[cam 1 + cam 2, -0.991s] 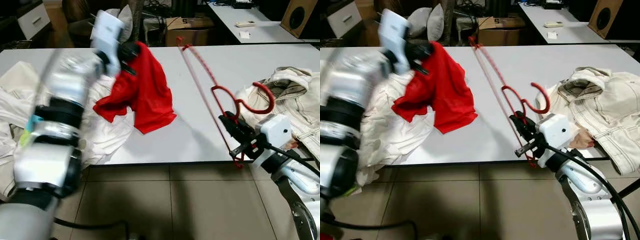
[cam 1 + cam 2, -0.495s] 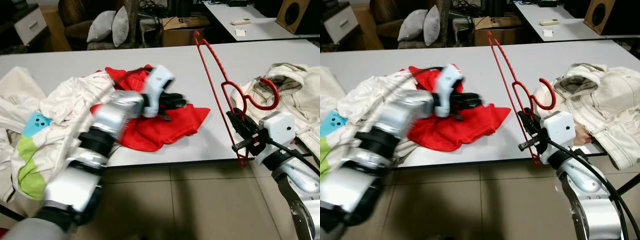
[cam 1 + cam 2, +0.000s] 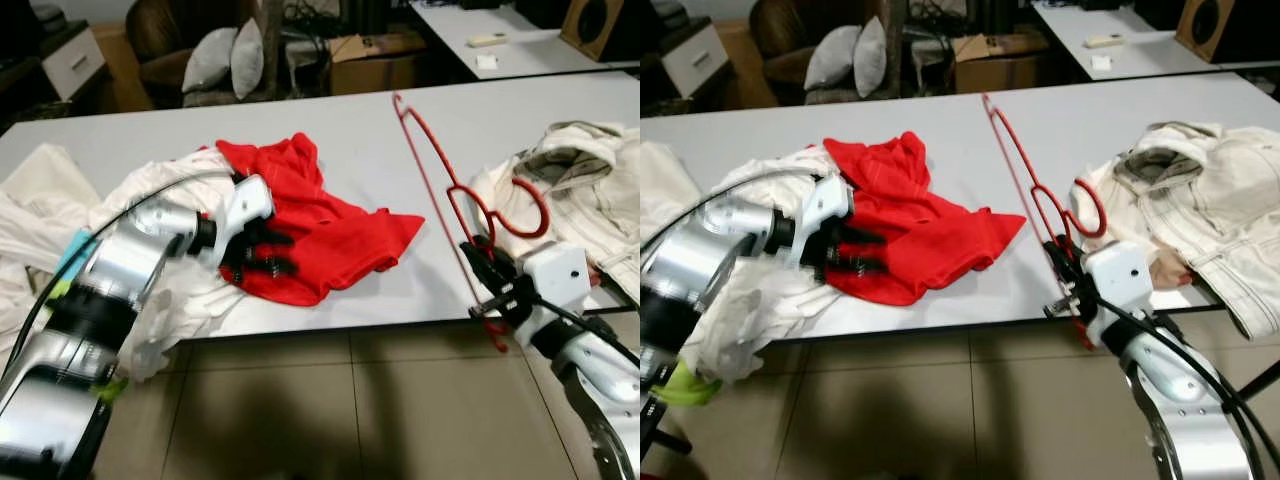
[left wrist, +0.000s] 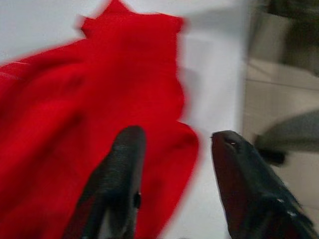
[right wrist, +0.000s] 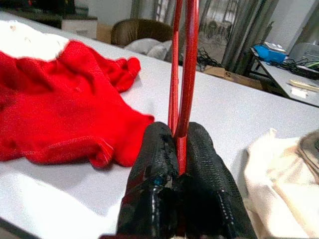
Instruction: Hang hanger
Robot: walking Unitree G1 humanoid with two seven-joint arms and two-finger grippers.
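A red wire hanger (image 3: 432,185) stands tilted over the white table (image 3: 350,130), its hook (image 3: 522,208) near a cream jacket. My right gripper (image 3: 487,283) is shut on the hanger's lower end at the table's front edge; in the right wrist view the fingers (image 5: 158,154) clamp the red wire (image 5: 187,74). A red garment (image 3: 325,230) lies crumpled on the table. My left gripper (image 3: 258,258) sits at its near left edge. In the left wrist view its fingers (image 4: 122,169) are open just over the red cloth (image 4: 75,99).
A cream jacket (image 3: 590,170) lies at the table's right end. White clothes (image 3: 60,200) are heaped at the left, hanging over the front edge. Tiled floor (image 3: 330,410) lies below. Cushions (image 3: 225,55) and a cardboard box (image 3: 375,60) stand behind the table.
My left arm came down with the red garment it held up, laid it on the table, opened and drew back to the garment's left edge. The right gripper keeps hold of the hanger.
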